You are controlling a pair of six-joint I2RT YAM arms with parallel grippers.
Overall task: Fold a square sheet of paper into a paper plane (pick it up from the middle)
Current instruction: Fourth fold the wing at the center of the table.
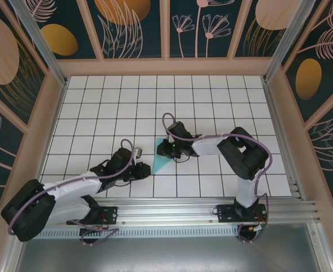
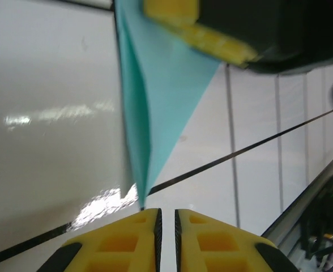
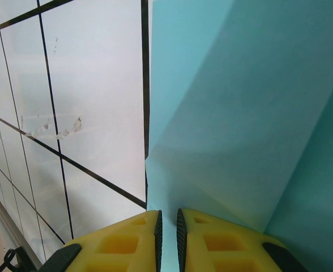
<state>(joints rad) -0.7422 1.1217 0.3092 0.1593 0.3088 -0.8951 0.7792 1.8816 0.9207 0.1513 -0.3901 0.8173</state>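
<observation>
The square sheet of paper (image 1: 160,161), now a creased light turquoise triangle, lies on the white tiled floor (image 1: 127,102) between my two grippers. My left gripper (image 1: 147,170) sits at its narrow near end. In the left wrist view the paper's pointed tip (image 2: 141,203) ends just ahead of the left gripper (image 2: 166,211), whose jaws are a thin slit apart with nothing between them. My right gripper (image 1: 165,150) is over the wide far end. Its jaws (image 3: 167,212) are nearly closed, low over the paper (image 3: 240,113), which shows a slanting crease. Its yellow fingers (image 2: 212,39) lie on that end.
Wooden walls with patterned panels (image 1: 36,113) box in the floor on three sides. An aluminium rail (image 1: 200,207) carrying both arm bases runs along the near edge. Bare tiles stretch behind the grippers toward the back wall.
</observation>
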